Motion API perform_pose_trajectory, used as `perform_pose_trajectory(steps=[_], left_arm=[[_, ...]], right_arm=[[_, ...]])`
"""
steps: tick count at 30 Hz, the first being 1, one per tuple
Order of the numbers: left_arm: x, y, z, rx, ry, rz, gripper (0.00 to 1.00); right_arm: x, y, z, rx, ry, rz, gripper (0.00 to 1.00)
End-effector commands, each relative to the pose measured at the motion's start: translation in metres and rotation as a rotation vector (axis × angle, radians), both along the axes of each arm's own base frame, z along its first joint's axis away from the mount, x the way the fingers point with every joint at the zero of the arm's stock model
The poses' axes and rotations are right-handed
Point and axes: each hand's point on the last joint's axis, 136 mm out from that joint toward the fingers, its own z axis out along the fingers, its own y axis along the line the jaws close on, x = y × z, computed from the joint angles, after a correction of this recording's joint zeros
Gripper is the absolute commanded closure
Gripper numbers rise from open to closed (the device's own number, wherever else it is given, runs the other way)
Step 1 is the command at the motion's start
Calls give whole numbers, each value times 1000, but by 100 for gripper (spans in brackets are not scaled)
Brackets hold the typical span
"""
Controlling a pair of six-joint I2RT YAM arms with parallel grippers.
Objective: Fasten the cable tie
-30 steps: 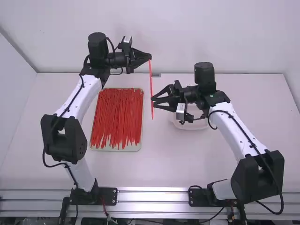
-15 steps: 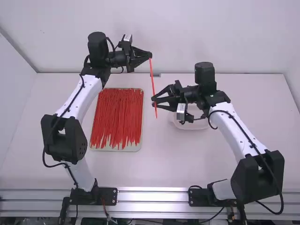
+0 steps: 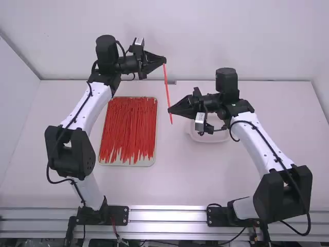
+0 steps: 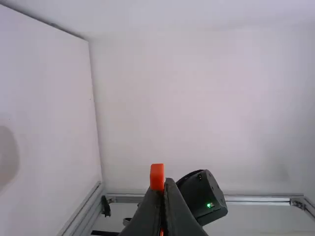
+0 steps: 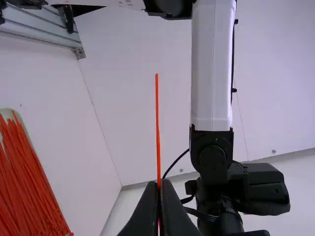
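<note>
Cable tie (image 3: pixel 167 93), probably light and springy, is held at both ends: left gripper (image 3: pixel 163 62) pinches its head, right gripper (image 3: pixel 172 109) clamps near the tail.

Bare counter (image 3: pixel 205 175) near the arm bases gives passage; the tie-filled tray (image 3: pixel 128 164) and white dish (image 3: pixel 209 139) occupy the middle, a raised cable tie (image 3: pixel 167 98) between them
</note>
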Motion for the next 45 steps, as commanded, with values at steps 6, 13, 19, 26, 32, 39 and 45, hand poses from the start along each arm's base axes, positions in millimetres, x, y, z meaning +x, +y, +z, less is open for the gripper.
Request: perform_pose_trajectory(steps=[6, 13, 19, 26, 32, 39, 45], left_arm=[[-3, 0, 12, 18, -101, -9, 98], [-4, 0, 13, 58, -238, -13, 98], [-2, 3, 13, 127, -464, -10, 98], [-10, -1, 13, 212, -830, -60, 98], [-14, -3, 7, 268, -1016, -88, 98], [-22, -16, -11, 314, -1108, -142, 98], [-25, -22, -13, 328, -1180, -158, 98]], right_arm=[[-1, 0, 7, 8, -2, 13, 100], [0, 0, 7, -1, 36, 12, 100], [0, 0, 7, -38, 184, 11, 100], [1, 0, 6, -93, 391, 0, 100], [7, 2, 2, -153, 597, -46, 100], [16, 4, -3, -183, 682, -106, 100], [14, 2, -7, -198, 733, -107, 100]])
